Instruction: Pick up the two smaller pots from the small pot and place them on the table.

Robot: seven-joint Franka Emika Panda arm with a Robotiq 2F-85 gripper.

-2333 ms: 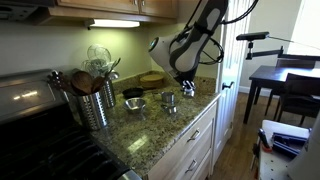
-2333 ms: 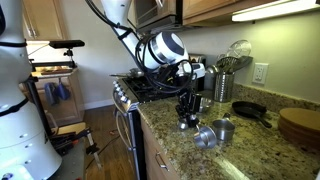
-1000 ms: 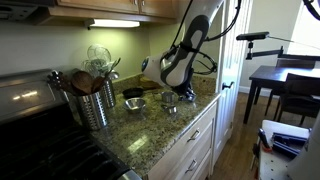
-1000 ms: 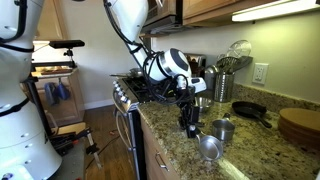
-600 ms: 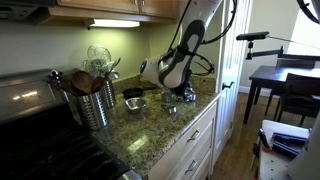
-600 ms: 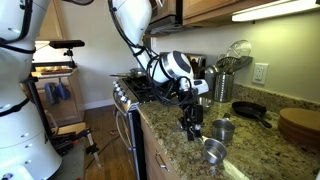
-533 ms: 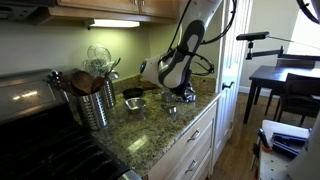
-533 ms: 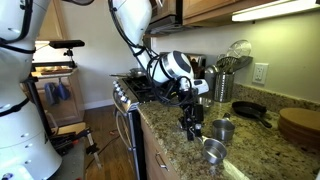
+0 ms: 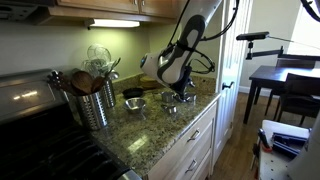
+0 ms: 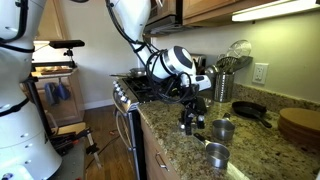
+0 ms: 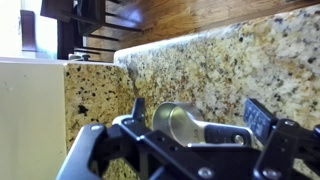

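A tiny shiny steel pot (image 11: pixel 178 122) stands on the speckled granite table (image 11: pixel 220 60), its short handle pointing right in the wrist view. My gripper (image 11: pixel 198 115) is open around it, one finger (image 11: pixel 138 108) on each side and neither pressing on it. In both exterior views the gripper (image 9: pixel 181 93) (image 10: pixel 189 120) hangs low over the counter near its front edge and in the second that pot is in plain view. A similar steel pot (image 10: pixel 222 128) (image 9: pixel 168 103) stands upright beside it. Another shiny steel pot (image 10: pixel 215 153) sits nearer the edge. Which is largest I cannot tell.
A wider steel bowl (image 9: pixel 135 103) and a dark round pan (image 10: pixel 250 110) sit toward the wall. A steel utensil holder (image 9: pixel 95 100) stands by the stove (image 9: pixel 40 150). A wooden board (image 10: pixel 300 125) lies further along. Drawers hang below the counter edge.
The jaws have opened from shut, letting go of the tiny pot, which now rests on the counter. The steel pot near the edge has stayed in place.
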